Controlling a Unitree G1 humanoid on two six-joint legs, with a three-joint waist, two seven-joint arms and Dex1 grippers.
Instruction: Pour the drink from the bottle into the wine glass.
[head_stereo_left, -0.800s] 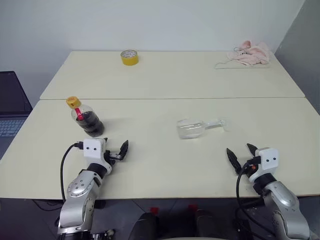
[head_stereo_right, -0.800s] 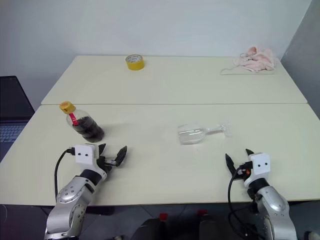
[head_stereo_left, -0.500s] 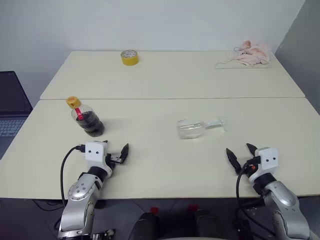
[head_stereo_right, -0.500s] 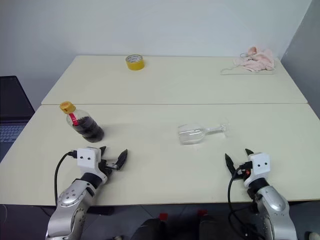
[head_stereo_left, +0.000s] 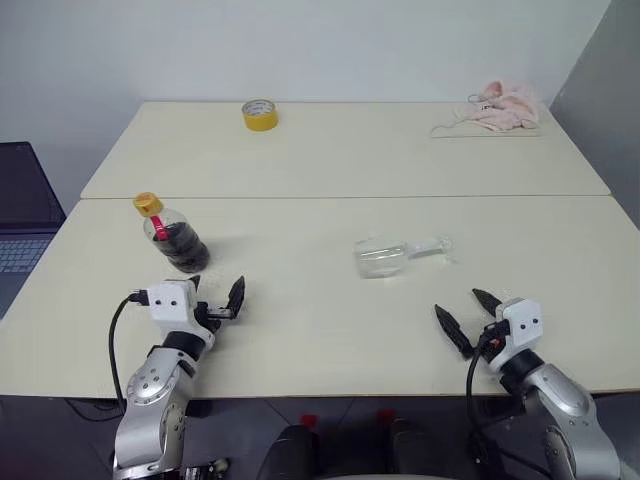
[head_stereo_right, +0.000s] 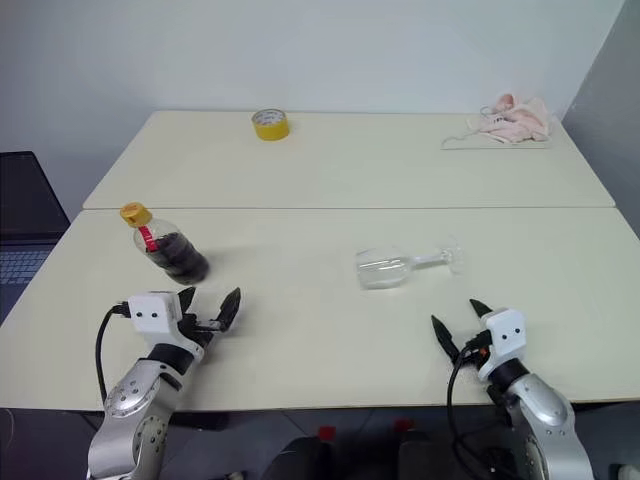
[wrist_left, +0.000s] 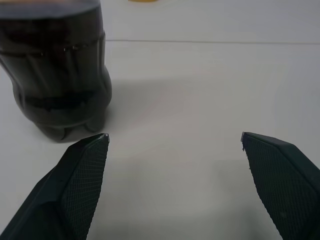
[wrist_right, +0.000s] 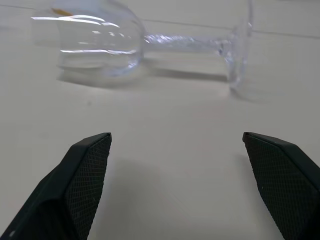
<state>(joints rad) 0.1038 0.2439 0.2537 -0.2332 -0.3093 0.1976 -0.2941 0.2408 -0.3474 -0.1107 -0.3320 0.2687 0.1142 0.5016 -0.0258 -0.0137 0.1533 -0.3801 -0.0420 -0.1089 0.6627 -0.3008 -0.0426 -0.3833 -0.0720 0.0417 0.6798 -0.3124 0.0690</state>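
Left eye view: bottle upright, wine glass lying sideways on surface; both jaws wide, empty.

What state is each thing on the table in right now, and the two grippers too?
Bottle: upright, yellow cap on, part full of dark drink.
Wine glass: empty, lying on its side, foot to the robot's right.
Tape roll: lying flat at the far edge.
Pink cloth: crumpled in the far right corner.
Left gripper: open, holding nothing, just short of the bottle.
Right gripper: open, holding nothing, short of the glass.
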